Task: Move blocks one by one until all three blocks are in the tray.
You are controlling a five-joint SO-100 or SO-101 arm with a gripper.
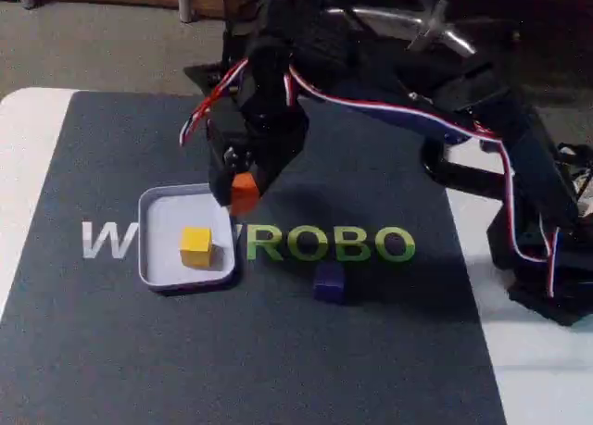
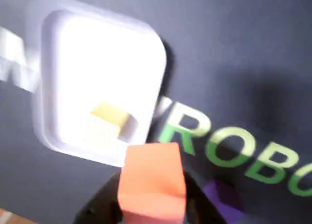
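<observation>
Item: orange block [image 1: 245, 190], held clamped between the fingers of the gripper [image 1: 243, 195]. Position: centre-left of the fixed view, raised above the right rim of the tray [image 1: 154, 206]. In the wrist view the orange block [image 2: 152, 181] fills the lower centre, with the tray [image 2: 48, 77] in the upper left.

Item: yellow block [image 1: 195, 245]. Position: inside the tray, slightly right of its middle in the fixed view; in the wrist view it [image 2: 111, 115] lies near the tray's lower edge, washed out by glare.

Item: purple block [image 1: 328, 281]. Position: on the dark mat [image 1: 278, 369], below the green "ROBO" lettering [image 1: 329, 244], right of the tray and apart from it. Not yet moved.

Step in hand, as judged: carrying the orange block in for release, second of three.

Handling notes:
- The block appears to hang over the rim rather than the floor; shift further left in the fixed view before lowering.
- Aim for bare floor in the tray's upper part, clear of the yellow block.
- Lower close to the floor before parting the fingers, so the cube does not bounce or tip over the low rim.
- Lift straight up afterwards to avoid dragging the tray.
</observation>
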